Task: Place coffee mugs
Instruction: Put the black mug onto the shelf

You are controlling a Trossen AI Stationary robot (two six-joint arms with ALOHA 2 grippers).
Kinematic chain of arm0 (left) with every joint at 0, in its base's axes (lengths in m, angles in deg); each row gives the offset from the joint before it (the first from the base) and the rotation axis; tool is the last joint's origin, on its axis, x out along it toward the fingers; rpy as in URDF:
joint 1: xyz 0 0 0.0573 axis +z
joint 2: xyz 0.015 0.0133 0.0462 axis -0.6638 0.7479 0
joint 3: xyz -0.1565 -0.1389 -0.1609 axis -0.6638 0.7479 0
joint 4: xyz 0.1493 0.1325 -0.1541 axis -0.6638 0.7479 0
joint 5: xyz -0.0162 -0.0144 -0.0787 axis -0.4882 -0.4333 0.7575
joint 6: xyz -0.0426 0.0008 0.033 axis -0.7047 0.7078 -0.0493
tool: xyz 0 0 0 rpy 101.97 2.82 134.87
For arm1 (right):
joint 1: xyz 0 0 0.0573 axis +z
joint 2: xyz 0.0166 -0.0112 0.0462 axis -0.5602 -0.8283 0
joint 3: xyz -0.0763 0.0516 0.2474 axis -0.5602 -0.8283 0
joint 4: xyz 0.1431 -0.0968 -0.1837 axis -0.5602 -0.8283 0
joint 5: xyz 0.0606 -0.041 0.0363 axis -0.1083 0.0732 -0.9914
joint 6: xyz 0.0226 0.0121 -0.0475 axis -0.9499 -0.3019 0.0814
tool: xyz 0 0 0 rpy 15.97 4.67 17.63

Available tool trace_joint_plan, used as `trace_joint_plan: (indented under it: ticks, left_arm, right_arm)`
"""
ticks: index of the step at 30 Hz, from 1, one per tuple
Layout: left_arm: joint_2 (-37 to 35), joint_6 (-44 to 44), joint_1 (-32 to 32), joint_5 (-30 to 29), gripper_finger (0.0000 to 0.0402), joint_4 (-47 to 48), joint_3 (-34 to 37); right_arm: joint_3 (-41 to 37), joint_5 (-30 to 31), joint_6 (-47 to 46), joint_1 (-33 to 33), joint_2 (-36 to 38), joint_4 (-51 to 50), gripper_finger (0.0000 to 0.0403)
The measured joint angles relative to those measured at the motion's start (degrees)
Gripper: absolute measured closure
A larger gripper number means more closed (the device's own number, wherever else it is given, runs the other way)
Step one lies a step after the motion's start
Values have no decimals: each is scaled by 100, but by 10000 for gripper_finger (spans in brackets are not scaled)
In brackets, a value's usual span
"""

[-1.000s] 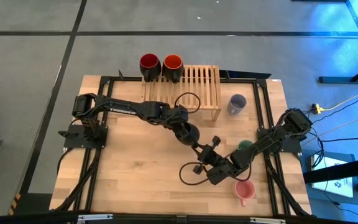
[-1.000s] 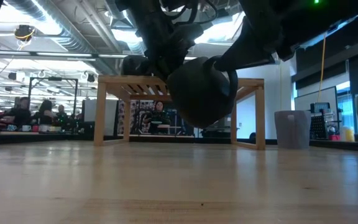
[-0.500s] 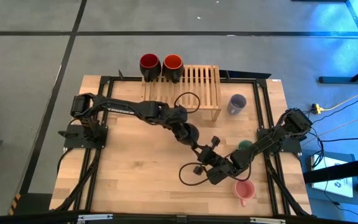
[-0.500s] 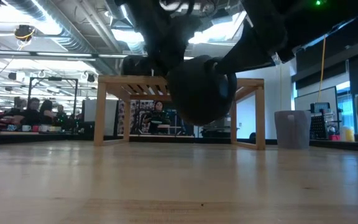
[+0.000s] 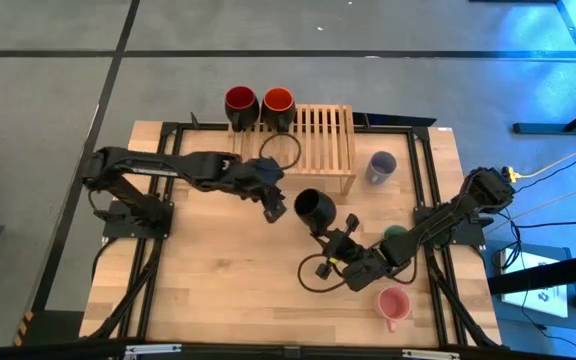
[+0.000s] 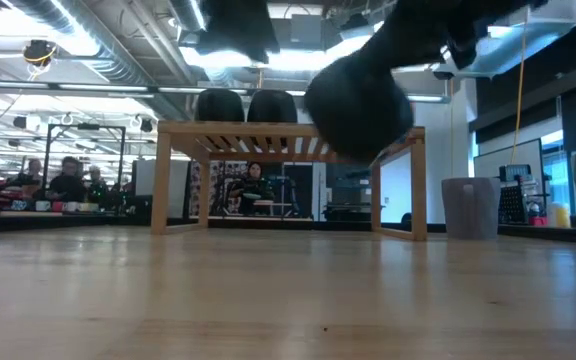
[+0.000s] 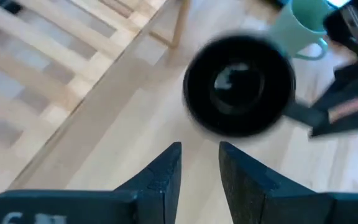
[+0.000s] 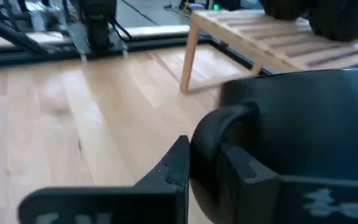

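The black mug (image 5: 313, 208) hangs in the air near the table's middle, mouth up, in my right gripper (image 5: 331, 236), which is shut on it. My left gripper (image 5: 274, 206) stands just left of the mug, open and touching nothing; its wrist view looks down into the black mug (image 7: 238, 93). The dark red mug (image 5: 240, 102) and the red-orange mug (image 5: 278, 102) stand on the far left end of the wooden rack (image 5: 318, 140). The lavender-blue mug (image 5: 382, 165), the green mug (image 5: 395, 235) and the pink mug (image 5: 394, 305) stand on the table at the right. My right gripper has the black mug's handle (image 8: 224, 134), on the mug's near right side, pinched between its two fingers (image 8: 174, 167). The fingers come at it from the near right. The mug is lifted clear of the table (image 6: 358, 100), roughly upright and slightly tilted.
The rack's near right leg (image 5: 346, 185) is close to the far side of the held mug. My right arm (image 5: 418, 235) passes over the green mug. Bare tabletop (image 5: 218, 270) lies to the near left. People sit in the room beyond the table (image 6: 58, 180).
My left gripper has let go of the black mug and drawn back toward the table's left and far edge. The mug stays in my right gripper; it has risen and shifted slightly toward the rack.
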Motion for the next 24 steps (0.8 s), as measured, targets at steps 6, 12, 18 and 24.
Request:
trace_joint_plan:
  ticks: [6,12,18,24]
  left_arm:
    - [-477,163,-347,-332,299,23,0]
    - [-737,189,-721,-625,299,62,0]
    - [-883,239,-1088,-823,299,204,7]
    - [-970,301,-1438,-1059,299,195,0]
  right_arm:
    - [7,-5,227,4,337,7,396]
    - [4,-319,278,4,533,23,397]
    - [4,-414,562,4,944,108,397]
    - [11,-673,947,-210,1456,113,397]
